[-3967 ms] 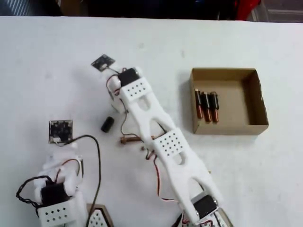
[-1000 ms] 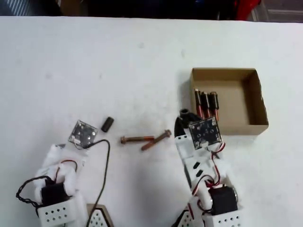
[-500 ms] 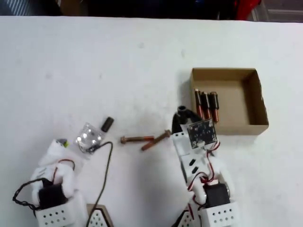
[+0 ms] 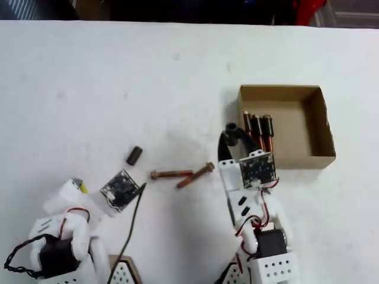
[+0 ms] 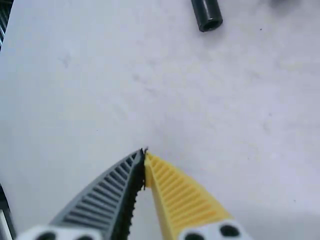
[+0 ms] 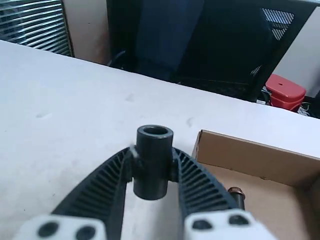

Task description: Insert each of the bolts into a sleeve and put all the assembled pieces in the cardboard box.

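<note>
While the right tool (image 6: pixel 152 165) clamps a sleeve (image 6: pixel 154 142) beside the cardboard box (image 4: pixel 314 118), the left tool (image 5: pixel 145 153) is closed.
Two bolts (image 4: pixel 169 174) and another sleeve (image 4: pixel 134 155) lie on the table (image 4: pixel 177 71); three assembled pieces (image 4: pixel 259 133) rest in the box.

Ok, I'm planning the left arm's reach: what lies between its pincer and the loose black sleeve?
Nothing. In the left wrist view the table is bare between the shut left pincer and the loose sleeve, which lies on its side.

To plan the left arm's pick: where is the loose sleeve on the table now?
In the high view the loose sleeve lies on the table just left of the two bolts, ahead of the left arm.
</note>
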Tool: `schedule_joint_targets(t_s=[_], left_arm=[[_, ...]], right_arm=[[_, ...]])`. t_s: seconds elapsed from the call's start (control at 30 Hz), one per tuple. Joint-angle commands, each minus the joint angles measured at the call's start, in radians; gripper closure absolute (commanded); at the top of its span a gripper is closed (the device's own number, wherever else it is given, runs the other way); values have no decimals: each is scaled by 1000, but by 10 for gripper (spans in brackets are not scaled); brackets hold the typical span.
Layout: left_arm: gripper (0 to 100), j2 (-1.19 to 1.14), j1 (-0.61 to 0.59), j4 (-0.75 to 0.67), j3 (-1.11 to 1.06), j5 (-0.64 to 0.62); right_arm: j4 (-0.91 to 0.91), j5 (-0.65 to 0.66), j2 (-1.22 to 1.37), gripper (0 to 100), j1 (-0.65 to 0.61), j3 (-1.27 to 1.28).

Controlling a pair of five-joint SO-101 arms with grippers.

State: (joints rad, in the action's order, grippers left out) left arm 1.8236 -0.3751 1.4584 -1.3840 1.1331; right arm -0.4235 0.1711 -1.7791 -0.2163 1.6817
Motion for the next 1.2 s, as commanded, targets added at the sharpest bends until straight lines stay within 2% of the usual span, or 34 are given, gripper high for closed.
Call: schedule_joint_targets(t_s=[0.0,0.23,0.47,0.6,0.7,0.93,1.17], left_arm=[[976,-10,-1,2,48,14],[976,-87,-1,25,189,9],[976,-521,1,26,408,6],[976,-754,35,75,516,6],[976,-874,122,146,592,-46],[973,-995,443,204,720,-333],[973,-1095,693,206,735,-443]], right_arm=[[33,-9,-15,981,62,9],[31,-11,-15,981,79,9],[31,-11,-15,981,85,9],[33,-5,-15,981,88,9],[35,-9,-15,981,124,9],[35,-9,-16,981,176,9],[36,-11,-16,981,231,9]])
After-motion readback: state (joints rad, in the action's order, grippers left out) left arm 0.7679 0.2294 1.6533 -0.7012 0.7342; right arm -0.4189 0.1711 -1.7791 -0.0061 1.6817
